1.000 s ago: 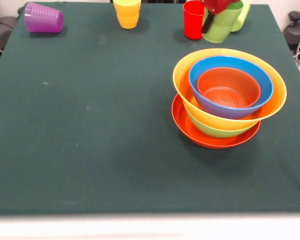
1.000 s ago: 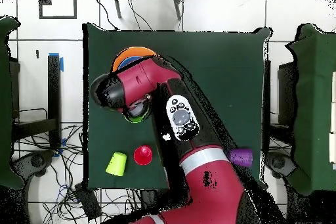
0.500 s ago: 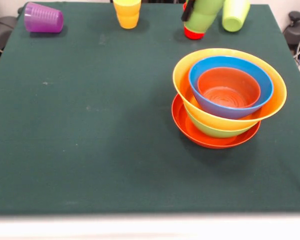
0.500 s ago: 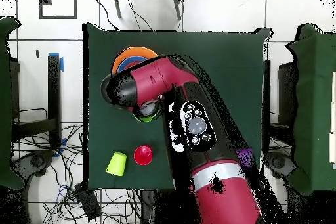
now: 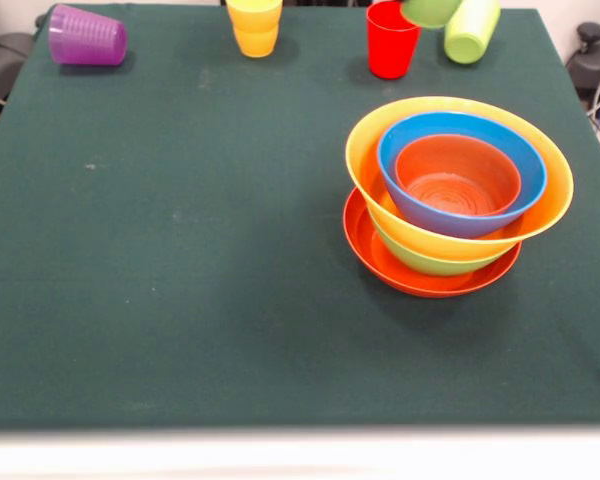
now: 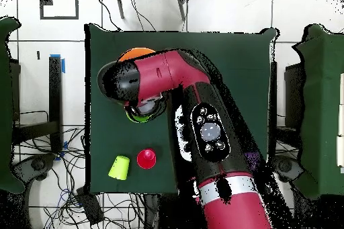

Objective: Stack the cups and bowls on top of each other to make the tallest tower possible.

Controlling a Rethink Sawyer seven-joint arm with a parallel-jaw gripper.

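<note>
**A green cup in the air, not yet over the bowls**

One light green cup (image 5: 430, 9) hung clear of the table under the arm (image 6: 168, 78). The gripper (image 6: 142, 108) was mostly covered, but its jaws were closed on the cup. The pile of bowls (image 5: 458, 190) stood near, and the small orange bowl (image 5: 458, 175) at its top was empty. The cup probably should be centred over this bowl, kept upright, lowered slowly and released only when seated, otherwise it might tip.

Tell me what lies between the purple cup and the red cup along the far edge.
Front view: the yellow cup stands upright between the tipped purple cup and the red cup; otherwise bare green cloth.
</note>
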